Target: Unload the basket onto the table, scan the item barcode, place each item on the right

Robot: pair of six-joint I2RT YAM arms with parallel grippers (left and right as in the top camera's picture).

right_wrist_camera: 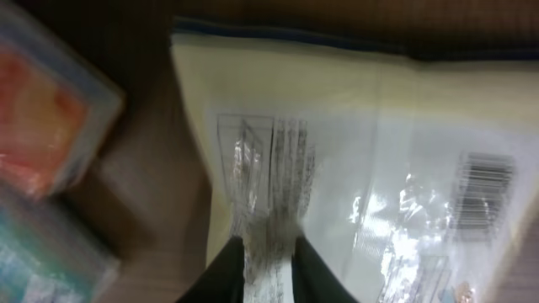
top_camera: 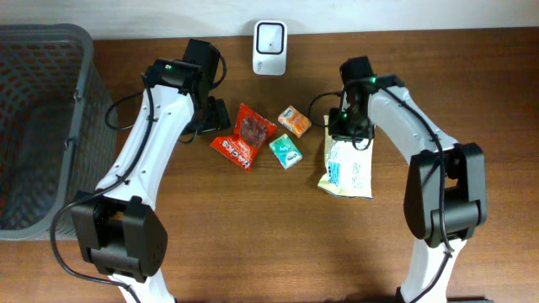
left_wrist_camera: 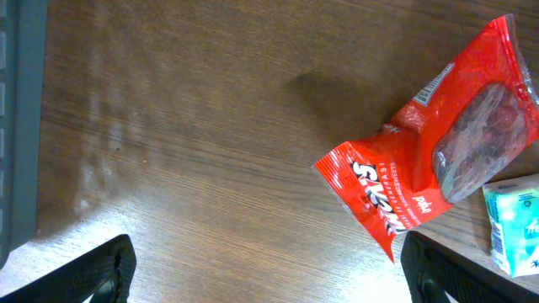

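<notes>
Scanner: white, at the table's far edge.
Orange packet: just in front of the scanner, a touch right.
Left gripper: front-left of the scanner, jaws wide and empty, beside the red bag.
Right gripper: front-right of the scanner, jaws narrow, just opening over the pale bag.
Barcode: facing up on that bag.
Basket: far left of the scanner.

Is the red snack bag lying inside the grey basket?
No, the red snack bag lies on the wooden table, well apart from the basket at the left.
</notes>
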